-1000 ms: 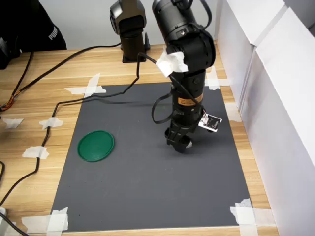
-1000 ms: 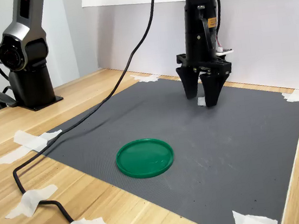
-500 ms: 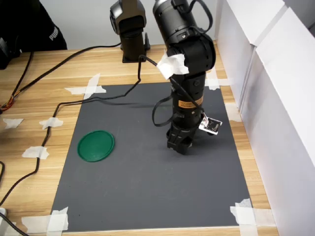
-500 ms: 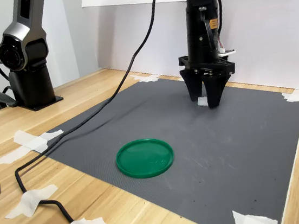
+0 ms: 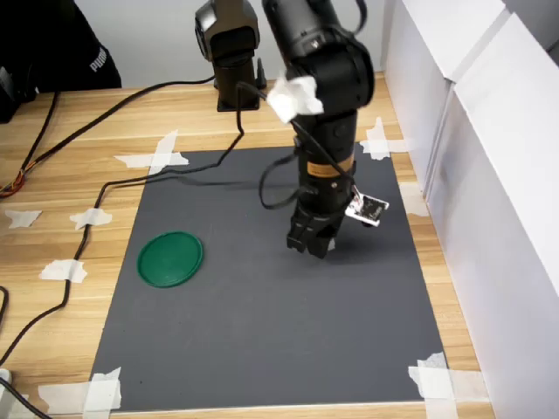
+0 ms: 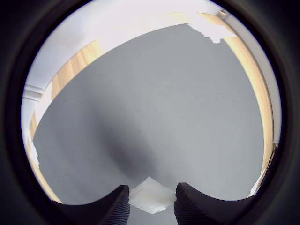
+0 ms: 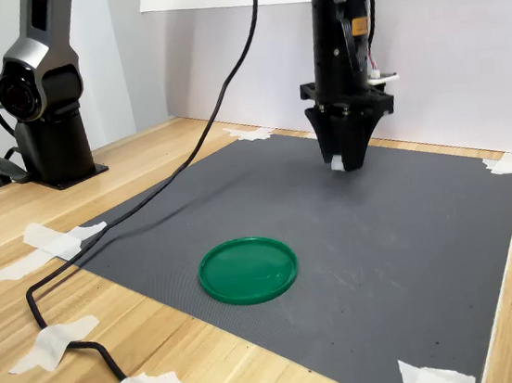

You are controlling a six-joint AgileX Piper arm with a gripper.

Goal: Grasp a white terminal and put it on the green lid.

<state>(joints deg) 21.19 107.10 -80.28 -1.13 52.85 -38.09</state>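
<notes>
White terminal (image 6: 149,194) pinched between the closed jaws of the gripper (image 7: 344,164), clear of the grey mat (image 7: 410,229) and well apart from the green lid (image 7: 248,269). Carry step in hand by judgement; next calls for traverse over the lid, then lowering and release. Terminal mostly hidden behind the gripper in the first exterior view, only partly seen elsewhere.

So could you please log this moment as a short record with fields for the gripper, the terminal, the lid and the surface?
gripper: gripper shut on the white terminal, raised off the mat
terminal: pinched between the fingertips
lid: green lid flat on the mat, nothing on it, apart from the gripper
surface: dark grey mat taped to a wooden table
</notes>
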